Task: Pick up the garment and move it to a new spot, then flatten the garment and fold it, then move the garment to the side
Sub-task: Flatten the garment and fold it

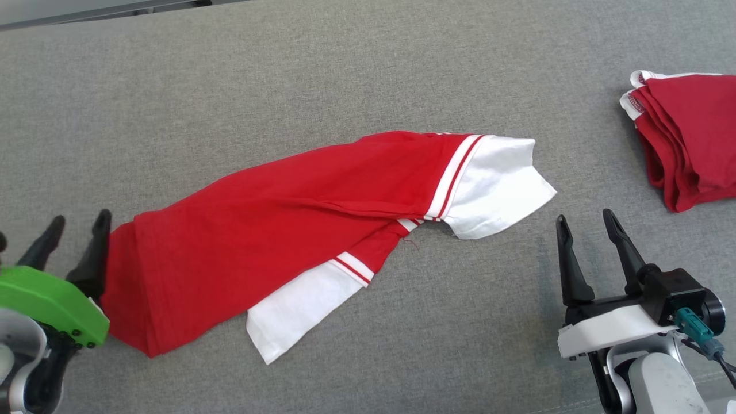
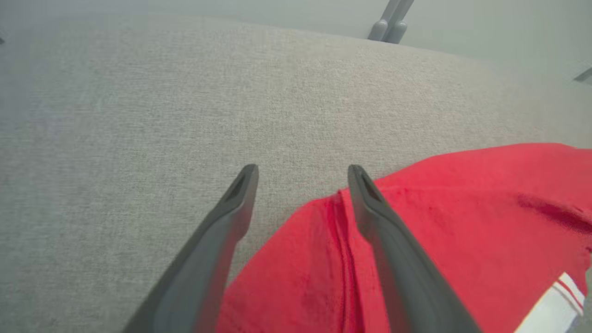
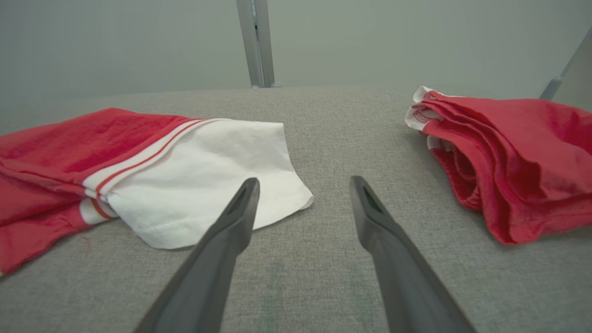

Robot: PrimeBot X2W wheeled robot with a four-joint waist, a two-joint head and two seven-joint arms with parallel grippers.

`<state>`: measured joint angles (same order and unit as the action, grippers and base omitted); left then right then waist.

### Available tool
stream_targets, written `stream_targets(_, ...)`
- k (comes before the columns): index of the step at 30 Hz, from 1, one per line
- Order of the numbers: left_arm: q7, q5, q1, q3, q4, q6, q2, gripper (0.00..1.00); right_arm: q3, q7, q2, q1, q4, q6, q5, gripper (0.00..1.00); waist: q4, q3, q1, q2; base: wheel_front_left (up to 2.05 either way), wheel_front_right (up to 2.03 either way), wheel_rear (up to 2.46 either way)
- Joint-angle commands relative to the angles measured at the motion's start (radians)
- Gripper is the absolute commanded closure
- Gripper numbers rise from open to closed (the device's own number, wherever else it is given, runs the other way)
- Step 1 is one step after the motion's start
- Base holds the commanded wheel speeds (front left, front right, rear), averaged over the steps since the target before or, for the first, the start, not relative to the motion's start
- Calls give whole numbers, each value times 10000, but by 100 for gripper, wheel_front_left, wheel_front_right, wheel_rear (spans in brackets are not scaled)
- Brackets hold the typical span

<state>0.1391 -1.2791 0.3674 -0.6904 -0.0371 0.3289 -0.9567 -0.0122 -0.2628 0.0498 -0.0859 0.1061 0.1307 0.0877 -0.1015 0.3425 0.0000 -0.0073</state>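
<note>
Diagonally across the middle of the grey surface [image 1: 230, 86] lies the garment [image 1: 276, 230], red with white striped sleeves and doubled lengthwise. Its hem points to the near left corner, its sleeves toward the right edge. Left gripper [image 1: 81, 217]: jaws wide apart, holding nothing; one finger [image 2: 381, 231] lies over the hem, possibly touching it, though this is unclear. Right gripper [image 1: 584, 215]: jaws wide apart, empty, near the white sleeve [image 3: 208, 185]. A folded red pile [image 1: 690, 132] sits at the right edge.
</note>
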Motion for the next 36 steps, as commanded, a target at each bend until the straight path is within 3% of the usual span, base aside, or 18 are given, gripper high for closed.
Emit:
stream_targets(1, -176, -118, -42, -126, -176, -176, 74, 0, 45, -27, 18, 3, -22, 0, 47, 0, 64, 60, 0, 73, 0, 0, 0)
stream_targets(7, -1021, -185, 465, -622, 19, -330, 667, 0, 241, -27, 27, -288, -12, -2, 12, 0, 83, 189, 0, 73, 0, 0, 0)
stream_targets(14, -1332, -481, 712, -805, 817, -880, 1303, 0, 120, -27, 22, -154, -5, -2, -60, 0, -30, 170, 0, 73, 0, 0, 0)
stream_targets(16, -1215, -492, 754, -793, 908, -1035, 1467, 41, 108, -27, 24, -82, 4, -2, -38, 0, -46, 140, 0, 73, 0, 0, 0)
stream_targets(18, -1119, -587, 722, -790, 889, -1262, 1581, 100, 100, -27, 24, -22, 25, 0, -32, 0, -39, 95, 0, 73, 0, 0, 0)
stream_targets(23, -882, -149, 708, -1066, 413, -1876, 1697, 100, -17, -27, 22, 40, 44, -2, -45, 0, 256, -47, 0, 73, 0, 0, 0)
stream_targets(31, -265, 1527, 105, -1941, -1483, -2475, 1099, 100, -16, -27, 25, 127, 104, -2, -255, 0, 959, -332, 0, 73, 0, 0, 0)
stream_targets(36, -86, 1890, -892, -2763, -1882, -2815, 927, 100, -24, -27, 25, 119, 165, -2, -289, 0, 1304, -463, 0, 73, 0, 0, 0)
